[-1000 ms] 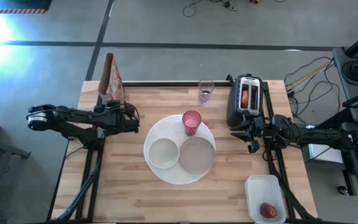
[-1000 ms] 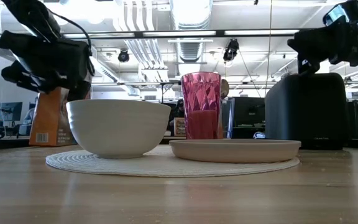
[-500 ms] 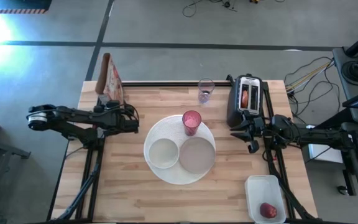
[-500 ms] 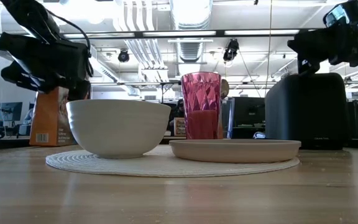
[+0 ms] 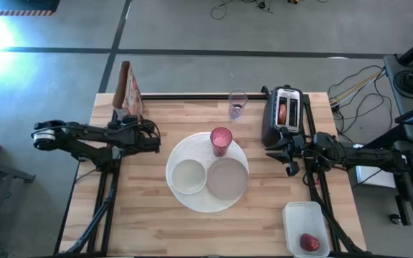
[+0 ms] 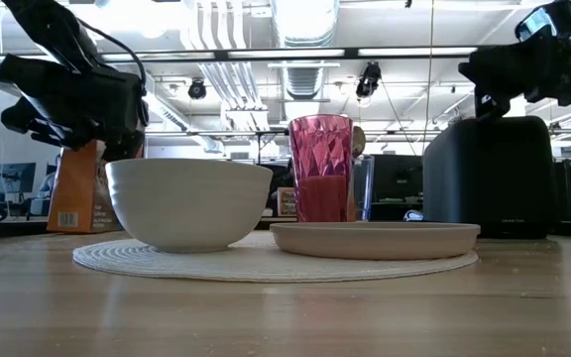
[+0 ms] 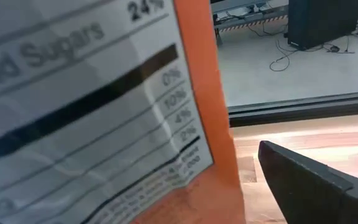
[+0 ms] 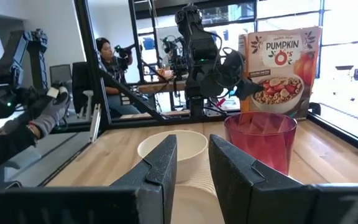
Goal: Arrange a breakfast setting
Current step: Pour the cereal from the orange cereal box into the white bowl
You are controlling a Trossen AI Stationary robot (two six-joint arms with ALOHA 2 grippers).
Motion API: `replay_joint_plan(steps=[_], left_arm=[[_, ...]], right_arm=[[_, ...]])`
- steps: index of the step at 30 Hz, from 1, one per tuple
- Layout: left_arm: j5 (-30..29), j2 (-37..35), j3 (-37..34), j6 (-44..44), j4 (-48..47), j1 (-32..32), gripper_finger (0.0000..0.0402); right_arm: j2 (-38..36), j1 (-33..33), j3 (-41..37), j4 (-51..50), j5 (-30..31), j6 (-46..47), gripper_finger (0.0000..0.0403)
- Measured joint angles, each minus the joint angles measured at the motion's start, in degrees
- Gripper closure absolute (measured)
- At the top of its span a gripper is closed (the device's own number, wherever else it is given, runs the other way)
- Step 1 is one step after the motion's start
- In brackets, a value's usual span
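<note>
The breakfast setting stands mid-table: a large round white placemat [image 5: 192, 204] carries a small white bowl [image 5: 188, 175], a small grey plate [image 5: 226, 178] and a pink tumbler [image 5: 221, 140]. A bagel half [image 5: 284, 111] stands in the black toaster [image 5: 272, 122]. A red apple [image 5: 308, 242] lies in a clear tub. My left gripper [image 5: 133, 118] is open at the orange cereal box [image 7: 104, 106]. Its one visible finger [image 7: 309, 180] stands just clear of the box's edge; the other is hidden. My right gripper [image 8: 191, 168] hovers by the toaster, open a little, nothing between its fingers.
A clear glass [image 5: 236, 104] stands near the far edge, left of the toaster. The clear tub [image 5: 305, 228] sits at the near right corner. Bare wood lies along the near edge and at the near left. A person [image 8: 107, 68] stands beyond the table's left side.
</note>
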Motion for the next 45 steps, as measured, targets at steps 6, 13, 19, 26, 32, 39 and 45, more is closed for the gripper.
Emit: replay_joint_plan(steps=[6,13,19,26,32,39,45], left_arm=[[0.2,0.1,-0.5,0.2,0.0,1.6,0.009],[-0.1,0.1,-1.9,0.3,0.4,2.5,0.0116],[-0.7,0.1,-2.3,0.3,1.6,2.5,0.0186],[-3.2,0.1,-3.1,0.2,1.8,2.5,0.0229],[-4.5,0.1,-3.5,1.3,1.9,2.5,0.0242],[-4.5,0.1,-0.3,7.8,1.7,2.5,0.033],[-4.7,-0.1,3.8,15.2,0.0,2.5,0.0394]], right_arm=[[0.0,0.0,0.0,-0.2,-0.1,-1.0,0.0319],[0.0,0.0,0.0,-0.2,0.0,-1.0,0.0319],[0.0,0.0,0.0,0.0,0.0,-0.1,0.0319],[0.0,0.0,0.0,-0.4,-0.1,-1.6,0.0319],[0.0,0.0,0.0,0.1,0.0,0.2,0.0319],[0.0,0.0,0.0,-0.4,-0.1,-1.7,0.0319],[0.0,0.0,0.0,0.1,0.0,0.3,0.0319]])
